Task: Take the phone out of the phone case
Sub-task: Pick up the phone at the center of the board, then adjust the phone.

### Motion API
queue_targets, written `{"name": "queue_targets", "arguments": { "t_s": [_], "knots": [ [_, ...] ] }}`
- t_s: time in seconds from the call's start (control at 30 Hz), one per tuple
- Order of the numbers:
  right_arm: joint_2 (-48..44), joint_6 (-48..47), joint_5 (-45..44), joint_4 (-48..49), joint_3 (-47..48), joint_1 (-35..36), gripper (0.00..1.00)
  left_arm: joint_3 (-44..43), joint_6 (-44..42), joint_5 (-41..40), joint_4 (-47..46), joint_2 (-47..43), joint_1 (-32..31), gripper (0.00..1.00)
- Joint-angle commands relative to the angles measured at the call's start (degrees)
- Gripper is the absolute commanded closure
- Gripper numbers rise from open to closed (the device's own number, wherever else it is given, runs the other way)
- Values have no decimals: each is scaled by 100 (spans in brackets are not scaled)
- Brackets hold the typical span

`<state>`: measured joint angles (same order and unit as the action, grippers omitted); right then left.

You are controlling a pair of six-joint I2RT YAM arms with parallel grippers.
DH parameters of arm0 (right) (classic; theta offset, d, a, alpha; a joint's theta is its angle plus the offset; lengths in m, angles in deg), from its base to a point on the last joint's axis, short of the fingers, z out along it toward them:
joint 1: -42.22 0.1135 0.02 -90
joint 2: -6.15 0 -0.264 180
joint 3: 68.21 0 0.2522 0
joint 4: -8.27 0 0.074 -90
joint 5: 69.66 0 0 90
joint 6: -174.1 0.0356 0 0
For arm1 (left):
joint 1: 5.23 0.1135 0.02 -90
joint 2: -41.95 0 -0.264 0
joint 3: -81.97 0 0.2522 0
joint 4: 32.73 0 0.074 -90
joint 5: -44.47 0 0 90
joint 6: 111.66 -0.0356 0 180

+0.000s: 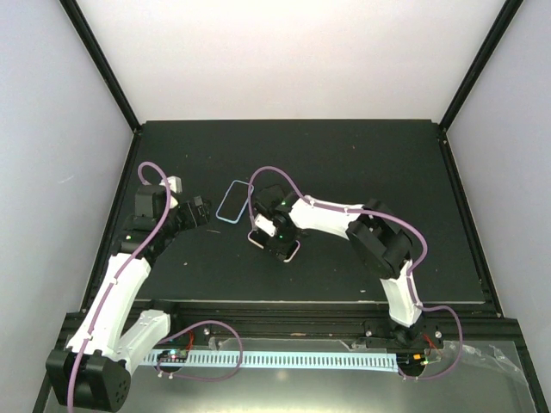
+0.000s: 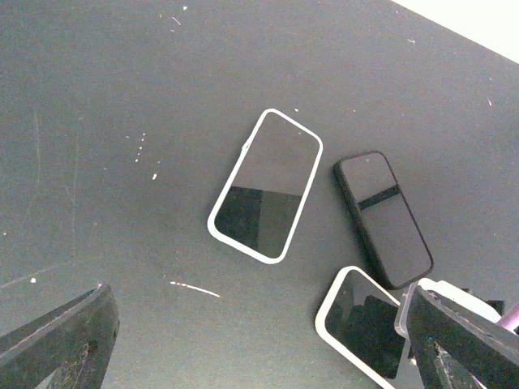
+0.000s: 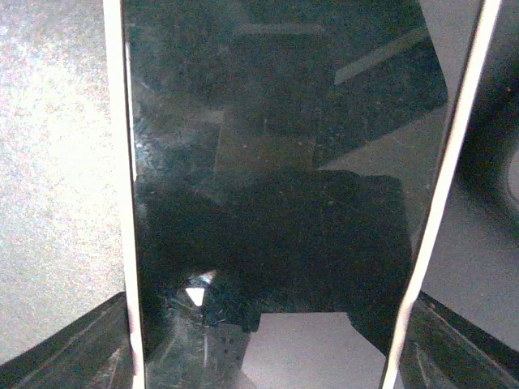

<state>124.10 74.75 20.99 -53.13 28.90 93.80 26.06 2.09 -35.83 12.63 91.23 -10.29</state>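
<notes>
- The right gripper [image 1: 275, 237] is positioned low over the phone [image 3: 276, 203], which lies screen-up on the table [image 1: 344, 155], toward the near middle. The jaws stand outside its two long edges, and whether they already press on them cannot be told.
- A slip is judged the main risk. The edges are thin and the hold would be taken across the full width, so a slightly skewed closure could let the slab twist or pop free when lifted.
- Pale strips are seen down both long sides in the right wrist view (bare edge or a sleeve, it cannot be told). If a sleeve is there, it would be carried up with the phone and nothing would be separated.
- A sideways shove could be caused by one jaw meeting the phone first, and the all-black phone [image 2: 383, 217] lying close by could be knocked.
- The left gripper [image 1: 200, 212] is spread wide and empty near the phone case [image 2: 243, 248], so nothing is pinned down by it.
- The phone case lies apart from the phone, on its left. Its inside appears dark and glossy in the left wrist view, and whether anything is seated in it cannot be settled.
</notes>
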Motion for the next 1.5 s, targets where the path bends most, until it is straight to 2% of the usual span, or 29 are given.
{"name": "queue_targets", "arguments": {
  "t_s": [0.0, 0.13, 0.27, 0.47, 0.57, 0.7, 0.83, 0.93, 1.07, 1.27, 1.47],
  "knots": [
    [75, 208, -33, 118, -271, 25, 28, 11, -62, 64, -138, 64, 41, 1],
    [-417, 196, -55, 226, -524, 19, 35, 22, 9, 124, -155, 97, 41, 1],
    [-1296, 96, 287, 541, -964, -32, 41, 61, 32, 393, -270, 224, 45, 1],
    [-2759, -27, 540, 1306, -1919, -230, 47, 219, 151, 2015, -935, 493, -32, 2],
    [-3205, 14, 712, 1618, -2291, -490, 47, 421, 565, 2468, -1620, 271, -437, 6],
    [-3625, 113, 855, 2095, -2728, -758, 47, 518, 1296, 1877, -2168, 110, -1342, 10],
    [-4077, 289, 1011, 2582, -3207, -895, 47, 436, 2063, 875, -2276, 462, -2277, 18],
    [-4362, 333, 1083, 2771, -3373, -921, 47, 582, 2643, 725, -2943, 778, -2678, 23],
    [-4505, 436, 1212, 2934, -3526, -932, 46, 363, 2883, 463, -3373, 1351, -3217, 29],
    [-4584, 535, 1318, 3015, -3567, -942, 44, -10, 3135, 282, -3587, 2103, -3714, 35],
    [-4734, 566, 1257, 3076, -3612, -960, 43, 70, 3605, 417, -4334, 2569, -3840, 50]
  ]
}}
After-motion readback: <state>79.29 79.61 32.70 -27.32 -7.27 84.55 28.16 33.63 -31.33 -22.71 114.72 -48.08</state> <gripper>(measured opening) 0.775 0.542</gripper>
